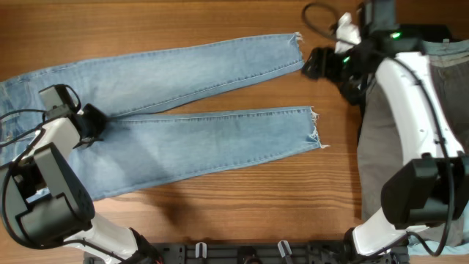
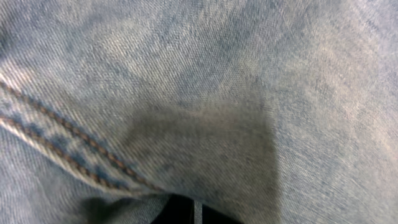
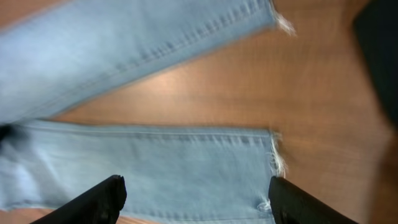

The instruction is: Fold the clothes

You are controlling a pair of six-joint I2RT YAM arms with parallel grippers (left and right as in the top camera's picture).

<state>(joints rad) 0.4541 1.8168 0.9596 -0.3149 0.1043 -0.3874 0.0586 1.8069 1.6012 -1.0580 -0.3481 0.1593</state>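
The light-blue jeans (image 1: 198, 139) lie flat on the wooden table, with both legs running right to frayed hems. My left gripper (image 1: 92, 125) is down on the jeans where the legs meet. Its view is filled with denim (image 2: 249, 81) and a stitched seam. Its dark fingers (image 2: 193, 214) sit together under a fold, shut on the cloth. My right gripper (image 1: 315, 64) is open and empty, just right of the upper leg's hem. In the right wrist view its fingers (image 3: 196, 199) hover wide apart over the lower leg's hem (image 3: 273, 162).
Grey trousers (image 1: 381, 139) lie along the right edge under the right arm. A dark garment (image 1: 440, 33) sits at the far right corner and shows in the right wrist view (image 3: 379, 56). A black cable (image 1: 319, 15) loops at the top. Bare wood (image 1: 242, 205) lies in front.
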